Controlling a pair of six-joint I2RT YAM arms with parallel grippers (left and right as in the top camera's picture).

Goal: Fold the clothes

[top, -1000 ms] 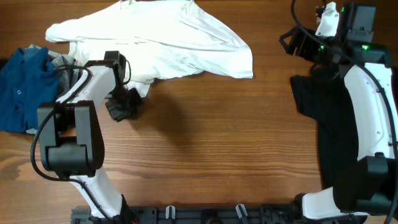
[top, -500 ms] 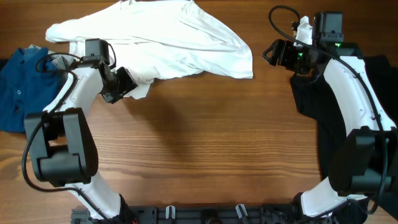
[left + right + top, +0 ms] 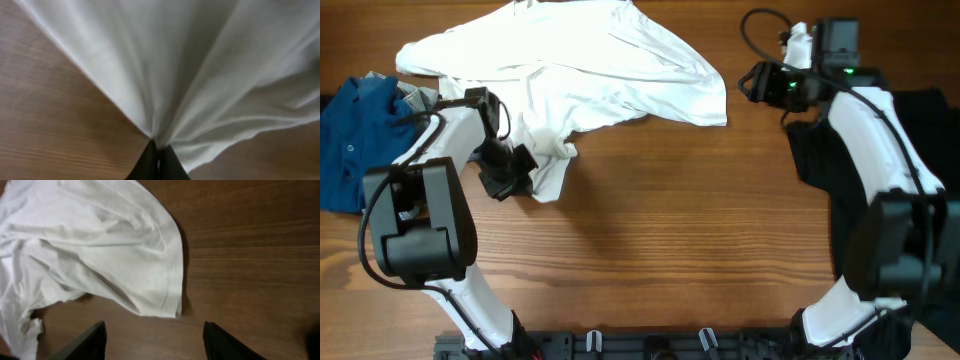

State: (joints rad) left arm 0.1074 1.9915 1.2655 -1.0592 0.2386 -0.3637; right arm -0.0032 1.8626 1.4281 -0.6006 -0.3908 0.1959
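On the far left a crumpled blue shirt [image 3: 355,140] sits at the tabletop [image 3: 650,230] edge, out of my way. Just right of it, my left tool [image 3: 518,172] is fully closed on a bunched piece of the white T-shirt [image 3: 590,70]. In the wrist view the jaws meet with the cloth fanning out from the pinch.

The T-shirt lies along the far side, long axis left to right, with this gripped flap drawn toward the near side. Its right end drops to a rounded hem corner.

My right tool [image 3: 757,82] hovers just right of that corner, jaws spread wide and holding nothing. The cloth lies to its left, so I judge the right arm the nearer one for taking it. A black garment [image 3: 820,160] lies under that arm.
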